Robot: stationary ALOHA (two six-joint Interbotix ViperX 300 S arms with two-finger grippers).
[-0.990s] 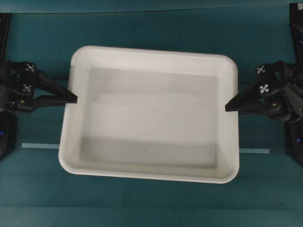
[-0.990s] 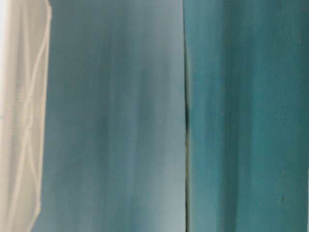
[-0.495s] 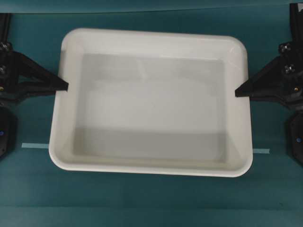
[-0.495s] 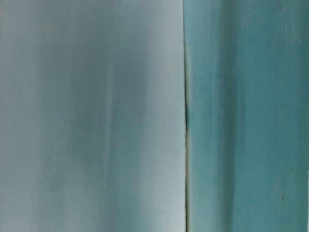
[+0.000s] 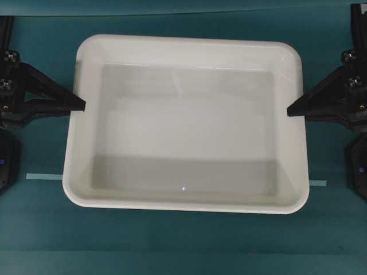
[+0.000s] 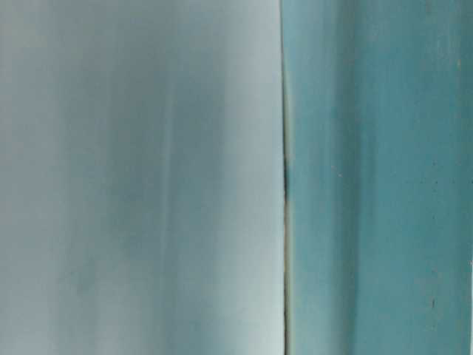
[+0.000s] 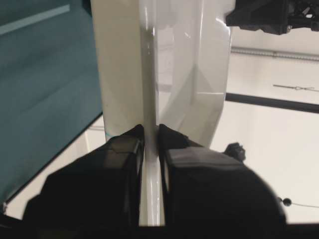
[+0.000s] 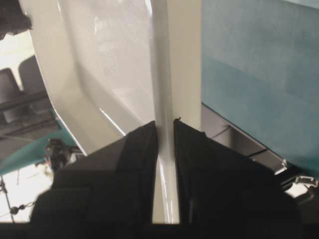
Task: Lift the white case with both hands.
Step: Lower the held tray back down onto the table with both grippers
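Observation:
The white case (image 5: pixel 183 123) fills most of the overhead view, a wide shallow tray with rounded corners, held up off the teal table. My left gripper (image 5: pixel 82 106) is shut on the case's left rim (image 7: pixel 151 99), which runs up between its black jaws in the left wrist view. At the opposite side my right gripper (image 5: pixel 290 110) is shut on the right rim (image 8: pixel 163 89), pinched the same way between its jaws. The table-level view shows no part of the case.
The teal table (image 5: pixel 183 246) lies below the case, with a pale tape strip (image 5: pixel 43 177) showing at both sides. Black arm bases (image 5: pixel 7 166) stand at the left and right (image 5: pixel 358 166) edges. The table-level view shows only blurred teal surfaces (image 6: pixel 369 177).
Both grippers rose with the case, which looks larger from overhead and left the table-level view. Over the last half second it has barely shifted.

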